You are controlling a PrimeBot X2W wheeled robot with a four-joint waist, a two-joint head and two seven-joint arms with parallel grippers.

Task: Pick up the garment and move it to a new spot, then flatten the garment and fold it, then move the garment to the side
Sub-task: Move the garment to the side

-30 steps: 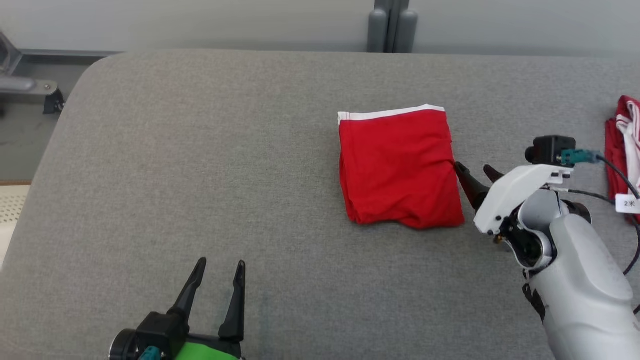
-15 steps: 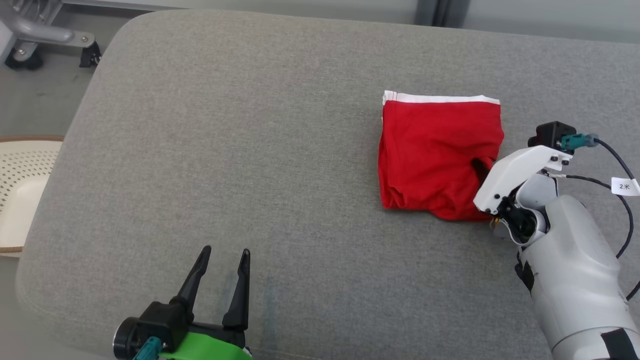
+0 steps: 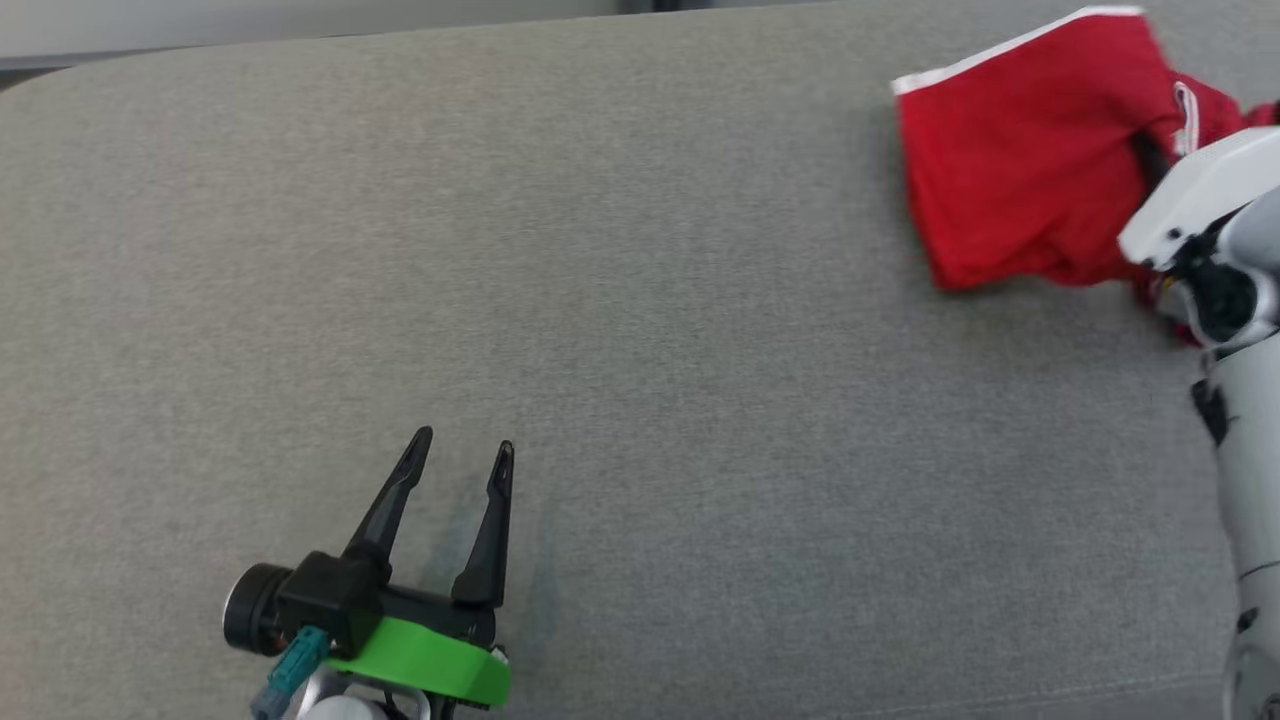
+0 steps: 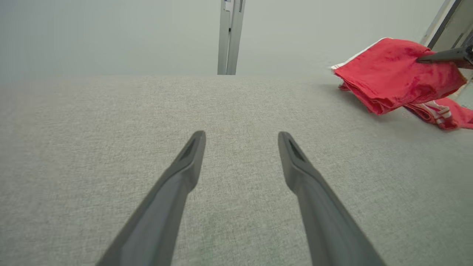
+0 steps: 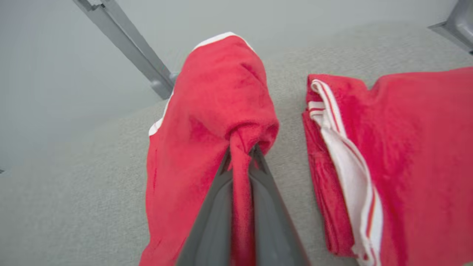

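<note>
Left gripper: fingers spread wide, holding nothing, poised over the grey surface. Red garment, folded, white-edged: well ahead of that gripper and far to its right. Right gripper: clamped on a bunched fold at the garment's near edge, with that edge raised off the surface. Just right of this gripper lies a second red garment with white stripes, apart from the held one.
</note>
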